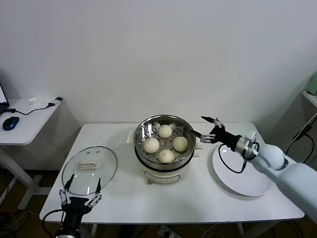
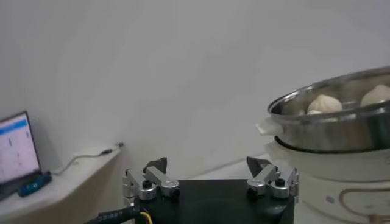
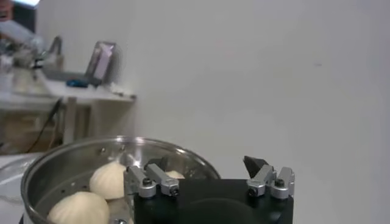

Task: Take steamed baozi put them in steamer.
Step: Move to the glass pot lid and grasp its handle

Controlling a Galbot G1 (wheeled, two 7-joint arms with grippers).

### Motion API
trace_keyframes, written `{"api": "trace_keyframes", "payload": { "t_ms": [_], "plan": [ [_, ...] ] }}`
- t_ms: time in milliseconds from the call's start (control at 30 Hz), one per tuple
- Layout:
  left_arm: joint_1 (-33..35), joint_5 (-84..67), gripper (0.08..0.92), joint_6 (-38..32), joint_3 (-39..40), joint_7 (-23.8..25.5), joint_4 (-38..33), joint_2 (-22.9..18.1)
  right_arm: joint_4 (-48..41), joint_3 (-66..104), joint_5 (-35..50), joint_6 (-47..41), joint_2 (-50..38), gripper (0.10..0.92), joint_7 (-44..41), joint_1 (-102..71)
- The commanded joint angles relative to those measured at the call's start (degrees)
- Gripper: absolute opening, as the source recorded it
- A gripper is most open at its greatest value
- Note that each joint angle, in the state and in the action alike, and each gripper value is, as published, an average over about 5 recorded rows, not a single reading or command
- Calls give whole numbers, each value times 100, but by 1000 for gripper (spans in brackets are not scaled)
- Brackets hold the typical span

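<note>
- Right gripper (image 1: 209, 128) hangs with its fingers spread apart and nothing between them, just beside the steamer (image 1: 164, 151), at its rim on the robot's right.
- Ahead of those fingers, four steamed baozi (image 1: 166, 144) sit inside on the perforated tray.
- White plate (image 1: 242, 171) lies under the right arm.
- Left gripper (image 1: 80, 191) waits with fingers apart, over the near edge of the glass lid (image 1: 89, 168).

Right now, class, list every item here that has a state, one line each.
steamer: uncovered, holding four buns
steamed baozi: all four on the perforated tray
glass lid: off, flat on table
white plate: bare
right tool: open, beside steamer rim
left tool: open, near lid
</note>
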Motion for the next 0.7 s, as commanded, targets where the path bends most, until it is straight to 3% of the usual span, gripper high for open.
{"api": "trace_keyframes", "payload": {
  "t_ms": [33, 267, 500, 700],
  "plan": [
    [-182, 3997, 823, -53, -399, -145, 70, 45, 643, 4441, -866, 11, 1418, 823, 293, -3800],
    [-805, 7005, 823, 270, -210, -410, 712, 341, 466, 4719, -1185, 93, 2004, 823, 279, -4154],
    [-1718, 7557, 823, 704, 213, -965, 2143, 357, 321, 4739, -1430, 117, 2258, 823, 380, -4198],
    [-2433, 7397, 823, 888, 433, -1096, 3035, 433, 229, 4707, -1600, 75, 2333, 823, 566, -4067]
  ]
}}
